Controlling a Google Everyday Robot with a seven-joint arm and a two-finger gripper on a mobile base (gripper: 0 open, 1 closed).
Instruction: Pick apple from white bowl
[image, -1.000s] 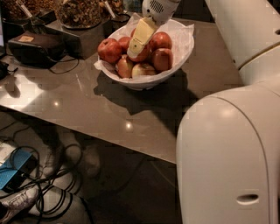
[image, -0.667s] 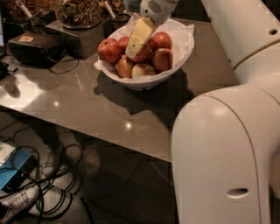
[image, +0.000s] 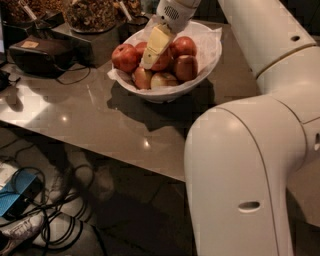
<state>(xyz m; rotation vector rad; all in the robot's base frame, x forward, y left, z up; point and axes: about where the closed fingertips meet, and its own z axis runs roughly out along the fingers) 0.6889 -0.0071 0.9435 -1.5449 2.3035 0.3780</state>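
Camera view: the gripper (image: 148, 61) hangs tip-down inside the white bowl (image: 159, 95) on the table (image: 100, 120) — right beside the apple (image: 165, 60), which sits in the pile, likely so it can grab it. Spread or pinching — I cannot tell

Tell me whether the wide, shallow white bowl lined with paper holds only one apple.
No, the wide, shallow white bowl holds several red apples, with the gripper down among them.
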